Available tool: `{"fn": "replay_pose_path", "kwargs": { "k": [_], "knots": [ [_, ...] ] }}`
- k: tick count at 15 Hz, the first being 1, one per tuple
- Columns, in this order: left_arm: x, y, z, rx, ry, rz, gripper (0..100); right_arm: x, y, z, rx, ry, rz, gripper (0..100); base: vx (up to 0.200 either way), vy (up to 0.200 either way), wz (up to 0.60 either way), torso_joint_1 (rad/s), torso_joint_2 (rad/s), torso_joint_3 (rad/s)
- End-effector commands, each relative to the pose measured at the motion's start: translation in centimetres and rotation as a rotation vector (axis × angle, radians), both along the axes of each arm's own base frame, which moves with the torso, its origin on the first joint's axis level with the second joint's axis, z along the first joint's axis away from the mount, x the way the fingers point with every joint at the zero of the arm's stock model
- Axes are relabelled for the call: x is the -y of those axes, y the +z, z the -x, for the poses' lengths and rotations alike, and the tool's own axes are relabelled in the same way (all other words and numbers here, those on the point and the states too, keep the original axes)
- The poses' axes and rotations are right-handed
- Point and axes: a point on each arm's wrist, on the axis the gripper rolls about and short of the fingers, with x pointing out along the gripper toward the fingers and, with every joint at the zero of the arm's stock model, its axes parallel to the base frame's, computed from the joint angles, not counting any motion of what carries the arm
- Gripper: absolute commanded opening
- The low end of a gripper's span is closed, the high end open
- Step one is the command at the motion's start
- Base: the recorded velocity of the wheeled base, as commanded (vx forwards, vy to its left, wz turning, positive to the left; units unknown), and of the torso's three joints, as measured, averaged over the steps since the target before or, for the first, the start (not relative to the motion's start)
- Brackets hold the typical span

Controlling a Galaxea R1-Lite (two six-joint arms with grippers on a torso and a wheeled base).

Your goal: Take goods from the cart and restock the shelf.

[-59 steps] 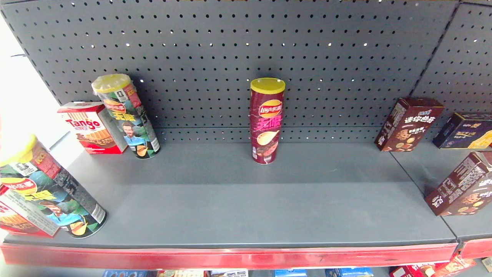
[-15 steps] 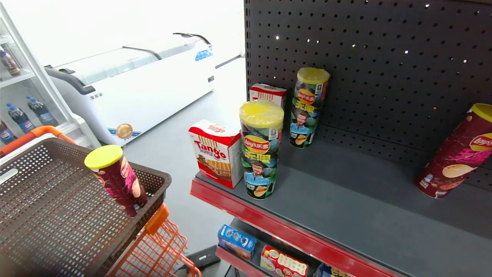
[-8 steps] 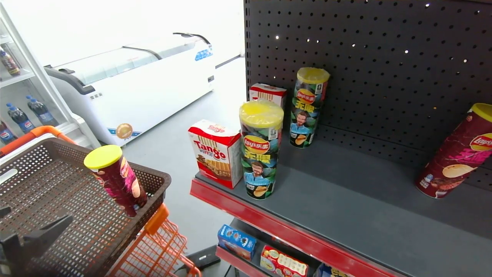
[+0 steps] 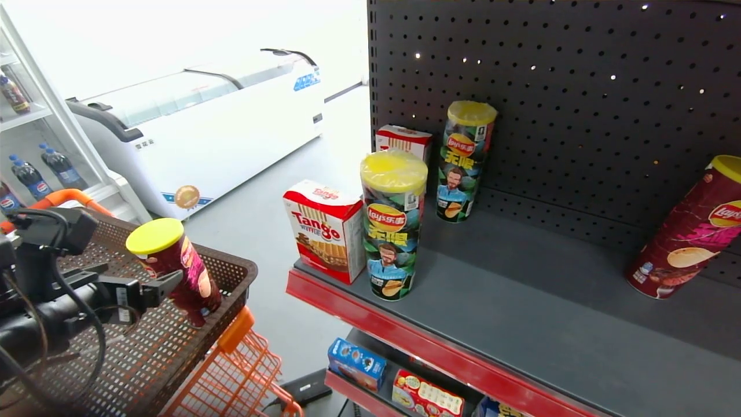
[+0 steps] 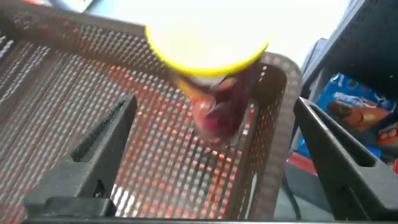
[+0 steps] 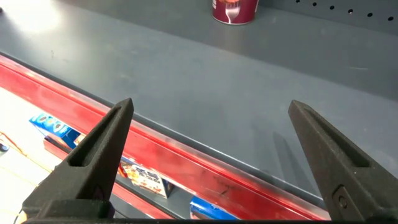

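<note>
- One maroon chip can point(image 4: 173, 269) with a yellow lid stands in the brown basket point(image 4: 234, 266) of the orange cart point(image 4: 231, 370), at the basket corner nearest the shelf point(image 4: 521, 307).
- The left gripper point(image 5: 214, 102) is over the basket with its fingers spread wide. The can sits in line with the gap between them, and I cannot tell whether they touch it.
- The right gripper point(image 6: 211, 106) hangs over the front of the shelf board, above the red edge strip point(image 6: 205, 168), with its fingers released and holding nothing.
- A second maroon can point(image 4: 689, 231) stands on the shelf by the pegboard back point(image 4: 579, 87).
- At the shelf's left end a green can point(image 4: 393, 223) stands just beside a red wafer box point(image 4: 324, 231). A second green can point(image 4: 466, 162) and a second wafer box point(image 4: 402, 142) stand behind them.
- A white chest freezer point(image 4: 202, 127) stands beyond the cart.
</note>
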Motion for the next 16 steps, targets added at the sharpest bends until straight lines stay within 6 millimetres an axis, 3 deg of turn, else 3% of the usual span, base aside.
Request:
{"fn": "replay_pose_path", "kwargs": {
  "k": [1, 10, 16],
  "knots": [
    [0.8, -2.9, -3.2, -0.054, -0.046, 0.004, 100, 0.0, 0.0, 0.0, 0.0, 0.0, 0.0, 100, 0.0, 0.0, 0.0, 0.0, 0.0, 0.0],
    [0.4, -6.4, -7.6, 0.088, 0.111, -0.043, 100, 0.0, 0.0, 0.0, 0.0, 0.0, 0.0, 100, 0.0, 0.0, 0.0, 0.0, 0.0, 0.0],
    [0.4, -7.4, -8.6, 0.103, 0.128, 0.023, 100, 0.0, 0.0, 0.0, 0.0, 0.0, 0.0, 100, 0.0, 0.0, 0.0, 0.0, 0.0, 0.0]
  ]
}}
